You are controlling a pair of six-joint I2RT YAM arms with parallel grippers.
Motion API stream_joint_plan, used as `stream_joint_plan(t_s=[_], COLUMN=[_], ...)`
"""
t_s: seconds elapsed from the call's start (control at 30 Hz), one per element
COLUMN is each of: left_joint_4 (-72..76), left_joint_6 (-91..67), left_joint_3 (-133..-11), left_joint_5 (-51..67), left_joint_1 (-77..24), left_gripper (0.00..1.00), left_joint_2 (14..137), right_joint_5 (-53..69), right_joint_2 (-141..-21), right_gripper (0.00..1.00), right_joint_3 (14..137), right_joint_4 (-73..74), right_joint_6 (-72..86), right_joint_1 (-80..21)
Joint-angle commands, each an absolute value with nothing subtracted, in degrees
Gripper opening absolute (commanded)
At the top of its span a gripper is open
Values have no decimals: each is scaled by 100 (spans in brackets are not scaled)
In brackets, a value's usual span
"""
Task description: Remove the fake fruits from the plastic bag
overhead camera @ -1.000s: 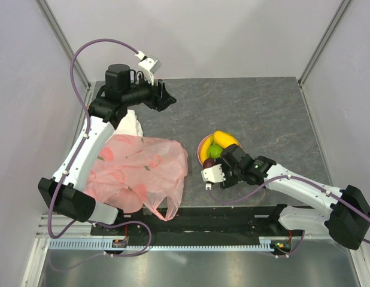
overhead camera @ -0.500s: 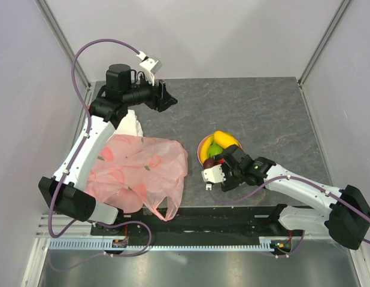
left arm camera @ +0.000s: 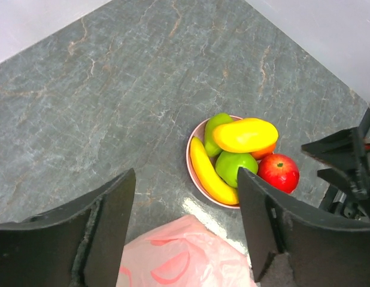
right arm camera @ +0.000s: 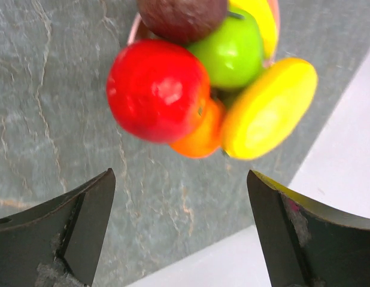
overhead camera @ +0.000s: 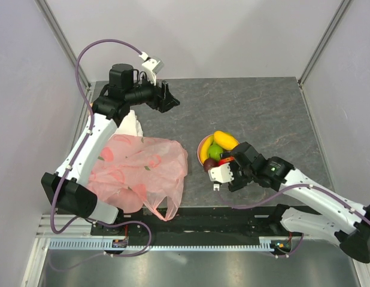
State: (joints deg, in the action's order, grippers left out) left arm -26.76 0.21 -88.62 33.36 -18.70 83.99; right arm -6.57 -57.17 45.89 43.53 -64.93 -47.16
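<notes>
Right gripper (right arm camera: 179,191) hung wide open and empty just beside the pink plate (left arm camera: 191,140) — red apple (right arm camera: 158,89), green apple (right arm camera: 233,51), orange (right arm camera: 200,134), mango (right arm camera: 269,107), banana (left arm camera: 212,173) and plum (right arm camera: 182,15) were piled on it. Left gripper (left arm camera: 185,179), likewise spread wide, hovered over the table (overhead camera: 263,107) — the plastic bag (overhead camera: 137,173) lay crumpled near the plate, not touching it

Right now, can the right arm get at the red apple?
Probably yes. The right gripper is open and faces the red apple, which lies exposed beside the green apple. Nothing covers it or stands between it and the fingers.
</notes>
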Motion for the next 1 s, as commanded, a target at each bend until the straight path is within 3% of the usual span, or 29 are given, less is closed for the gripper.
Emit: stream_joint_plan(t_s=[0.0, 0.23, 0.37, 0.57, 0.97], left_joint_4=[-3309, -6084, -6960, -7978, -8815], left_joint_6=[733, 3593, 4358, 5316, 5957], left_joint_3=[-9115, -8149, -7761, -8033, -7543], left_joint_5=[3391, 2955, 2541, 2057, 1574], left_joint_1=[-1846, -1767, -768, 491, 1187], left_gripper=[82, 89, 89, 90, 91], left_joint_2=[8132, 6910, 6452, 6197, 5415], right_joint_5=[-800, -19, 1314, 1855, 2049], right_joint_2=[-5161, -5896, -6433, -7503, -9807], right_gripper=[98, 98, 98, 98, 98], right_joint_3=[5306, 7012, 7418, 7313, 7971], right_joint_4=[5045, 4834, 4379, 3325, 1864], right_joint_6=[-6374, -4084, -3043, -1208, -589], right_joint_1=[-4755, -4755, -4755, -4746, -4755])
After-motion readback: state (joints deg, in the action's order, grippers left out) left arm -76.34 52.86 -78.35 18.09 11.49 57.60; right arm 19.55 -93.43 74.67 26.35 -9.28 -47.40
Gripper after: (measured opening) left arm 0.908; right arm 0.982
